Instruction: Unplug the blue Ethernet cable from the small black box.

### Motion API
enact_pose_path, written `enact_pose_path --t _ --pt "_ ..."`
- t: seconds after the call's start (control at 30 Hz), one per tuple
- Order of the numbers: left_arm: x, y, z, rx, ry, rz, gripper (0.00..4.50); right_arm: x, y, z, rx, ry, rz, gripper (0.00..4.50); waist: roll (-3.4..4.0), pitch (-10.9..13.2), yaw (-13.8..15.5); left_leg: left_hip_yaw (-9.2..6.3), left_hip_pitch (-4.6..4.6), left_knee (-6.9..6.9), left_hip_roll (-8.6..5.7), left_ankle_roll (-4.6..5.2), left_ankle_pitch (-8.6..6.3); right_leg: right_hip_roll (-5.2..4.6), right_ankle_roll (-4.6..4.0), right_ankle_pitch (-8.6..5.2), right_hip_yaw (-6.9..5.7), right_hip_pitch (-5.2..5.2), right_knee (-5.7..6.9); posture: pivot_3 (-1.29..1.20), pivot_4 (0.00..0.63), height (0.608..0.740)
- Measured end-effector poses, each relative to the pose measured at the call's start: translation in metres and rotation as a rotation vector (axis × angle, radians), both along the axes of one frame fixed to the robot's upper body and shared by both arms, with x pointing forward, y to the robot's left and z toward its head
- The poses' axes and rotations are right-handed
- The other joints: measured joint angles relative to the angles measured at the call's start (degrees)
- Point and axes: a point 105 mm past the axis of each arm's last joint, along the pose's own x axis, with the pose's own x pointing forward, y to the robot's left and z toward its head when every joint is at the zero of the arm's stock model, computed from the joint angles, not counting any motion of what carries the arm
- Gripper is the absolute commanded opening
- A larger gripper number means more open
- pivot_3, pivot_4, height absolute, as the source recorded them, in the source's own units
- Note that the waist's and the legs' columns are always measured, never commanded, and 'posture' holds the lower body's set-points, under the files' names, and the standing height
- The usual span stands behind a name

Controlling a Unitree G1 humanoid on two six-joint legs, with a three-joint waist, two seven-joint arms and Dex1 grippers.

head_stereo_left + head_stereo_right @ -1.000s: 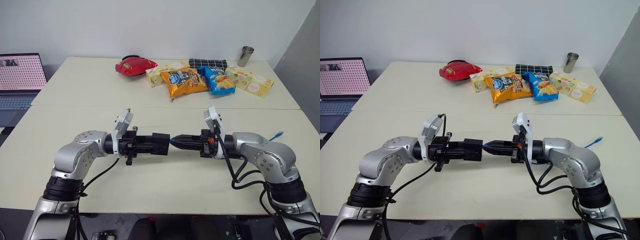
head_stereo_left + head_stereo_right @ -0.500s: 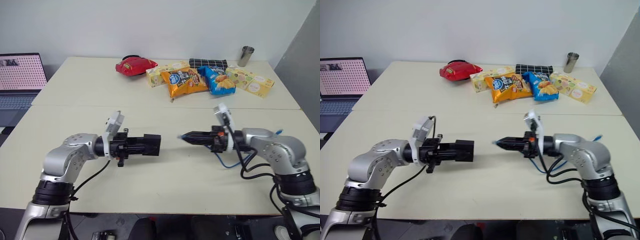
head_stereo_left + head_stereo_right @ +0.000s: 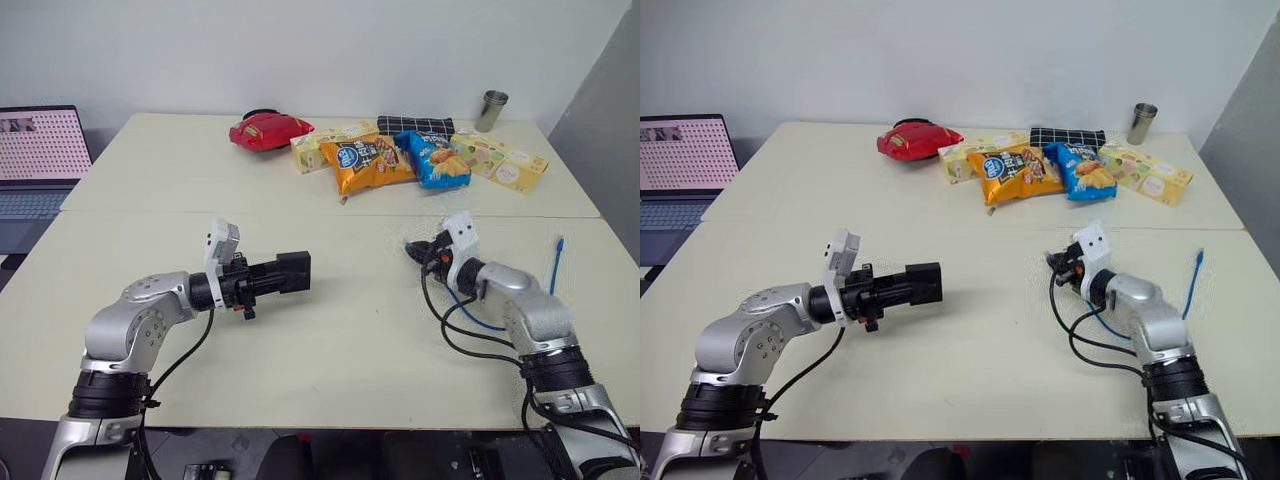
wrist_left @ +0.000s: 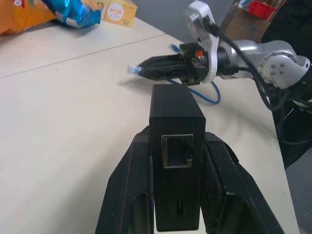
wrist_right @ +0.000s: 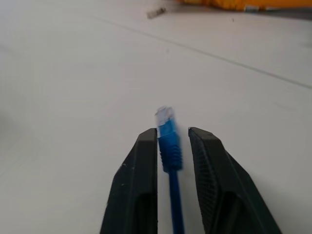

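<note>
Both tools are now well apart vs earlier, left tool gripping small black box, right tool narrowly parted w/ blue Ethernet cable plug between.

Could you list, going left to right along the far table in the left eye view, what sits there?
Red bag → orange snack bag → blue snack bag → yellow box; the metal cup stands behind that box.
</note>
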Motion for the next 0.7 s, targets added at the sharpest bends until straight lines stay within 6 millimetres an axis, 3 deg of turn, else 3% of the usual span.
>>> enact_pose_path --t 0.13,0.23,0.37,0.53,0.67,0.7 --pt "0.014 0.002 -0.004 0.020 -0.055 0.125 0.79 -0.009 0.006 0.014 -0.018 -0.050 0.085 2.96 0.01 0.01 0.11 0.00 0.00 0.02 -0.01 0.00 0.00 0.00 0.00 0.00 0.00 0.02 -0.04 0.00 0.150 0.740" --pt "0.028 0.013 -0.010 0.066 -0.121 0.246 0.79 -0.026 0.020 0.036 0.001 -0.106 0.231 2.96 0.03 0.02 0.14 -0.01 0.01 0.01 0.00 0.00 0.00 0.00 0.00 0.00 -0.03 0.02 -0.03 0.00 0.150 0.740" --pt "0.055 0.036 -0.024 0.174 -0.297 0.495 0.79 -0.066 0.058 0.068 0.042 -0.158 0.515 2.96 0.02 0.02 0.22 -0.04 0.02 0.01 0.01 0.01 0.00 0.01 0.00 0.00 -0.08 0.03 -0.02 0.00 0.150 0.740" --pt "0.077 0.065 -0.033 0.215 -0.404 0.759 0.79 -0.086 0.078 0.067 0.000 -0.140 0.653 2.96 -0.11 0.03 0.39 -0.04 0.00 0.06 -0.03 0.02 -0.01 -0.05 0.00 0.00 -0.08 0.04 -0.04 0.00 0.150 0.740" --pt "0.086 0.078 -0.045 0.198 -0.389 0.883 0.79 -0.088 0.078 0.065 -0.019 -0.131 0.679 2.96 -0.15 0.03 0.42 -0.01 0.00 0.06 -0.07 0.01 -0.01 -0.11 0.00 0.00 -0.09 0.04 -0.03 0.00 0.150 0.740" --pt "0.086 0.079 -0.048 0.197 -0.383 0.888 1.14 -0.089 0.078 0.065 -0.024 -0.130 0.680 2.99 -0.15 0.03 0.41 -0.02 0.00 0.06 -0.07 0.01 -0.01 -0.11 0.00 0.00 -0.11 0.03 -0.03 0.00 0.150 0.740"
